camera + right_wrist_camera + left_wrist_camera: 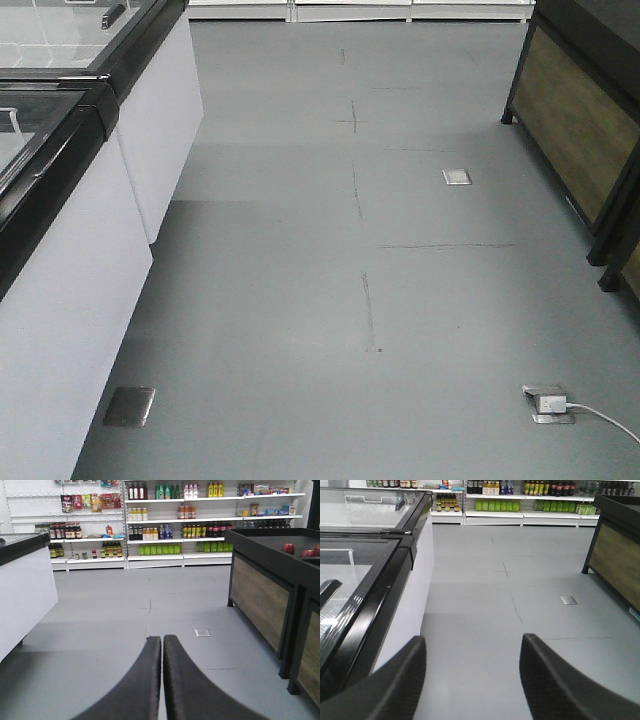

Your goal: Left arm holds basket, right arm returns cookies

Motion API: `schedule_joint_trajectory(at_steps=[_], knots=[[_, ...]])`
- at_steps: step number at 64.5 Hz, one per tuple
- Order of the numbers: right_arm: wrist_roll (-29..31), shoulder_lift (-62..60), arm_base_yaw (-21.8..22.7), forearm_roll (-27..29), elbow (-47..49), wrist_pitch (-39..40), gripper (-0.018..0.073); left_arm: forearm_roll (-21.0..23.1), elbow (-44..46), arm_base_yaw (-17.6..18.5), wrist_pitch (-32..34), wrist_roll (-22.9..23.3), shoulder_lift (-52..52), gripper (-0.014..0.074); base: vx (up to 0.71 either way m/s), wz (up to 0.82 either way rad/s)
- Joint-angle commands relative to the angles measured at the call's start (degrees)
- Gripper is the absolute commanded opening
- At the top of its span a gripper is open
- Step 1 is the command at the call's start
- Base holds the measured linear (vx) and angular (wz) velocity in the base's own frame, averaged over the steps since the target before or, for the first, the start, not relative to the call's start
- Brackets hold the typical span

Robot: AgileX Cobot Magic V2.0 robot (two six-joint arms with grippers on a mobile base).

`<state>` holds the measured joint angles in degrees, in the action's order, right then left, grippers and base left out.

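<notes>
The basket and the cookies are out of view in every frame. My left gripper is open in the left wrist view, its two black fingers spread wide over bare grey floor with nothing between them. My right gripper is shut in the right wrist view, its fingers pressed together and holding nothing, pointing down the aisle toward the far shelves. Neither arm shows in the front view.
A white chest freezer with black-framed glass lids lines the left side. A dark wood-panelled display stand holding red apples stands on the right. Stocked shelves cross the far end. Floor outlet with white cable.
</notes>
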<state>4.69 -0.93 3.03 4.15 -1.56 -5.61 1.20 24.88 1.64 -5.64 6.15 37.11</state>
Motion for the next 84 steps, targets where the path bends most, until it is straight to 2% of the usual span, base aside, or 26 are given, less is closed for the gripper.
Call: schedule_joint_trajectory(at_steps=[1,7,12,21,30,36,43,55,66,71,76,84], knots=[[0.62,-0.37,0.34,0.03,-0.2,4.56,-0.0008,1.31,2.57,-0.12,3.54,5.03,0.27,0.0398,0.0,0.0],[0.62,-0.37,0.34,0.03,-0.2,4.56,-0.0008,2.18,5.54,-0.19,-0.48,13.4,0.33,0.0382,0.0,0.0],[0.62,-0.37,0.34,0.03,-0.2,4.56,-0.0008,1.14,9.66,-0.35,-3.16,18.27,2.42,0.037,0.0,0.0],[0.62,-0.37,0.34,0.03,-0.2,4.56,-0.0008,1.24,17.99,-4.08,-13.0,20.76,7.84,0.0365,0.0,0.0],[0.62,-0.37,0.34,0.03,-0.2,4.56,-0.0008,2.06,25.09,-10.9,-23.38,20.69,13.89,0.0365,0.0,0.0],[0.62,-0.37,0.34,0.03,-0.2,4.56,-0.0008,6.44,28.17,-16.73,-27.72,20.52,16.86,0.0365,0.0,0.0],[0.62,-0.37,0.34,0.03,-0.2,4.56,-0.0008,16.06,30.71,-23.04,-30.39,16.55,18.84,0.0365,0.0,0.0],[0.62,-0.37,0.34,0.03,-0.2,4.56,-0.0008,34.93,36.79,-36.85,-35.26,3.11,20.97,0.0365,0.0,0.0],[0.62,-0.37,0.34,0.03,-0.2,4.56,-0.0008,48.53,43.64,-51.59,-45.55,-3.92,23.93,0.0367,0.0,0.0],[0.62,-0.37,0.34,0.03,-0.2,4.56,-0.0008,54.3,46.48,-56.65,-49.72,-6.75,25.55,0.0369,0.0,0.0],[0.62,-0.37,0.34,0.03,-0.2,4.56,-0.0008,58.6,47.97,-60.79,-51.22,-9.25,26.98,0.0392,0.0,0.0],[0.62,-0.37,0.34,0.03,-0.2,4.56,-0.0008,58.94,48.11,-63.6,-50.73,-9.83,28.65,0.0459,0.0,0.0]])
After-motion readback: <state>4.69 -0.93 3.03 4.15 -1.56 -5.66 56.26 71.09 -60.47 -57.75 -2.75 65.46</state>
